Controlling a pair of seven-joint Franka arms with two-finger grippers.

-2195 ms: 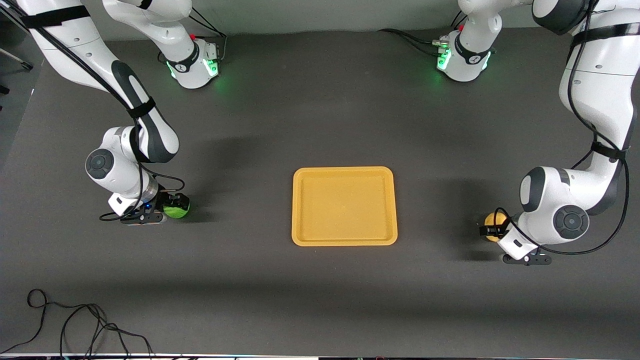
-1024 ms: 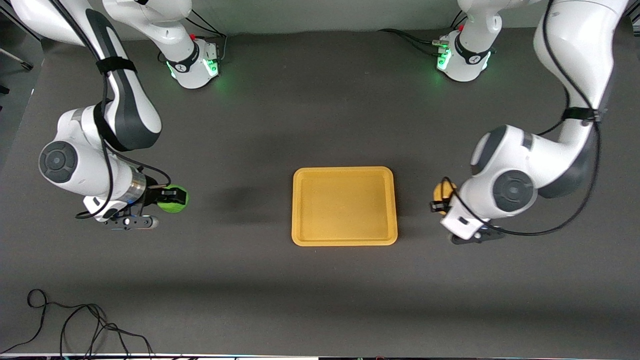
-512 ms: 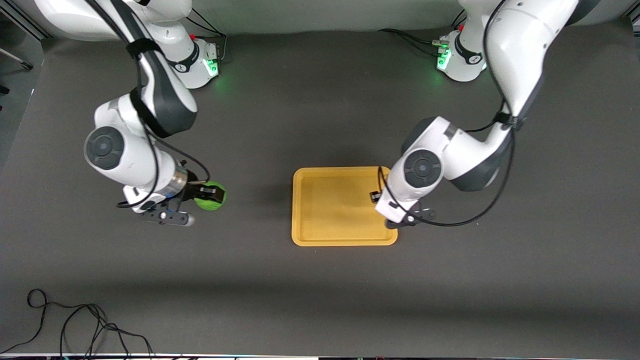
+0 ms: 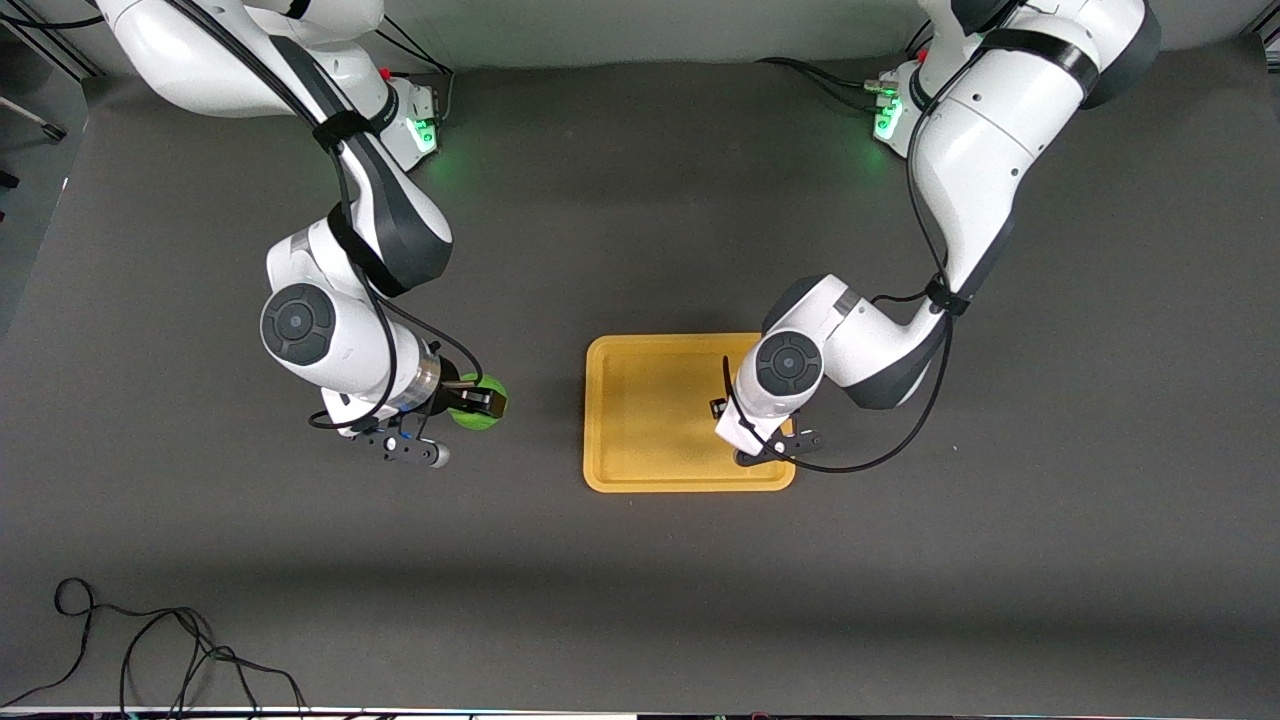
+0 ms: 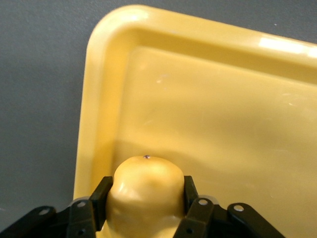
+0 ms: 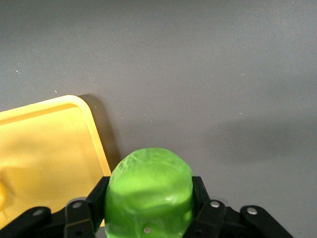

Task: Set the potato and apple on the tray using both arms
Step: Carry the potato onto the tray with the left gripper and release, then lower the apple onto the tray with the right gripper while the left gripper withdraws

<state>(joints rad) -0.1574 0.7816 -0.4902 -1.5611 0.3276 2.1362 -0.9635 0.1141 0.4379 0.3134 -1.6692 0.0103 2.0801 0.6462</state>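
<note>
Right arm [image 4: 340, 250]: reaches from its base at the top of the front view out over bare table [image 4: 640, 600], toward its own end of the tray. Right gripper [image 4: 478, 400]: in the air over the table, jaws clamped on the apple [image 4: 474, 412]; in the right wrist view the black fingers [image 6: 99, 196] press both flanks of the green ball, with the tray's rounded corner just beside it. Apple: held, clear of the table, not over the tray. Tray [image 4: 640, 400]: orange-yellow, flat on the table between the two grippers, low rim all round. Left arm [image 4: 960, 180]: bends down from its base to the tray. Left gripper [image 4: 722, 408]: over the tray's floor, at the left arm's end, jaws clamped on the potato [image 5: 146, 191]. Potato: held between the fingers [image 5: 101, 196], above the tray's floor near one rounded corner; hidden beneath the wrist in the front view.
</note>
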